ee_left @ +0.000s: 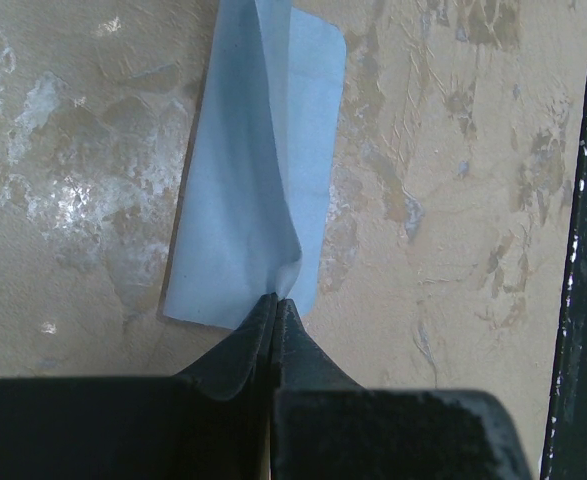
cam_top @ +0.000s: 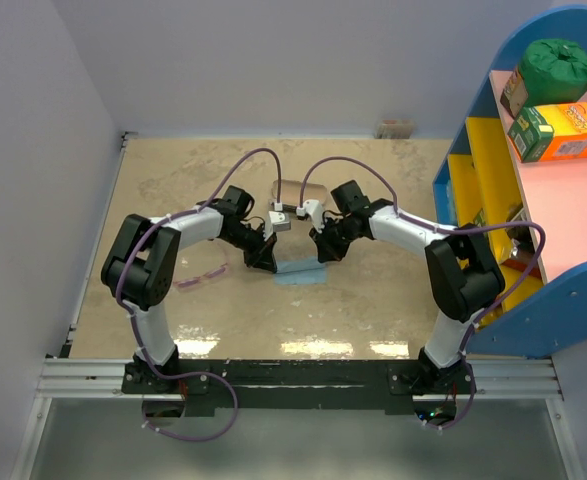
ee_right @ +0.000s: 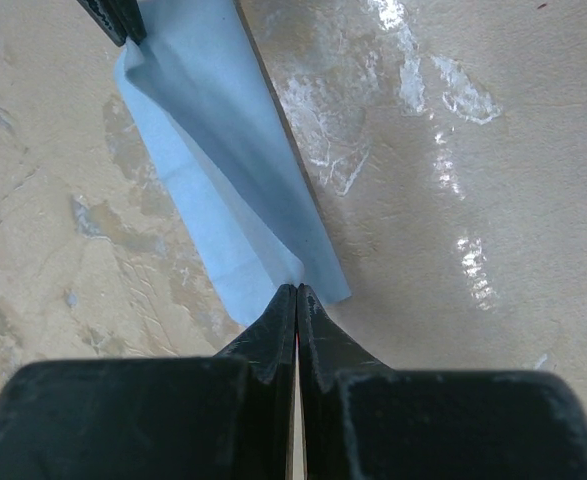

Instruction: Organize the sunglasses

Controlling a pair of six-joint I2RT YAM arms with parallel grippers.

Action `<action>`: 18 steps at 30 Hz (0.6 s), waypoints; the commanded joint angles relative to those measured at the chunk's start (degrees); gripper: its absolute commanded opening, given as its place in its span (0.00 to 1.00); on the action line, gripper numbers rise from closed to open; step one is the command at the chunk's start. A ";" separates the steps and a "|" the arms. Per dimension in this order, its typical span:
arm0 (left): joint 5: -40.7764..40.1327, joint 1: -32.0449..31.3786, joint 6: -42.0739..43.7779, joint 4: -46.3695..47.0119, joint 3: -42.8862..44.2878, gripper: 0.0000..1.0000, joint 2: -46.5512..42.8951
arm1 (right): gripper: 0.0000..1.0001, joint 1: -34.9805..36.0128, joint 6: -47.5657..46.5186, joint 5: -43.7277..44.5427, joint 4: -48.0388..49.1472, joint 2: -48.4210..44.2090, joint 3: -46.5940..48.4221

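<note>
Seen from above, the two arms lean in toward each other over the mottled beige tabletop. A thin light blue cloth lies between their tips. Only this overhead view takes in the small sunglasses with the translucent pink-purple frame. They lie flat on the tabletop by the left arm's elbow, left of the cloth and apart from it, with nothing touching them. It alone also shows the blue, yellow and pink shelf unit at the right edge.

The wrist cameras show the grips, which are too small to judge from overhead. The left fingers are pressed together on one corner of the light blue cloth, which rises in a long fold. The right fingers are likewise clamped on another corner of the cloth. The left arm's black tips show at the far end.
</note>
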 commanded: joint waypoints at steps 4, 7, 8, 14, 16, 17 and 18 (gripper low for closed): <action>2.10 -0.28 1.85 0.51 -0.05 0.01 0.47 | 0.00 0.30 -1.03 0.69 0.13 -1.14 -0.18; 2.01 -0.37 1.93 0.51 -0.05 0.02 0.47 | 0.00 0.39 -1.21 0.52 0.13 -1.05 -0.27; 2.10 -0.29 2.02 0.43 -0.05 0.02 0.47 | 0.00 0.39 -1.12 0.43 0.13 -0.96 -0.36; 2.19 -0.28 1.85 0.43 0.13 0.05 0.82 | 0.00 0.91 -1.03 0.34 0.83 -0.44 -0.88; 2.36 -0.37 1.67 0.51 0.22 0.05 0.91 | 0.00 1.17 -0.68 0.43 1.09 -0.35 -1.06; 2.45 -0.37 1.58 0.77 0.30 0.05 0.91 | 0.00 1.26 -0.51 0.43 1.27 -0.35 -0.97; 2.54 -0.37 1.32 0.86 0.31 0.06 0.91 | 0.00 1.35 -0.33 0.43 1.36 -0.17 -0.97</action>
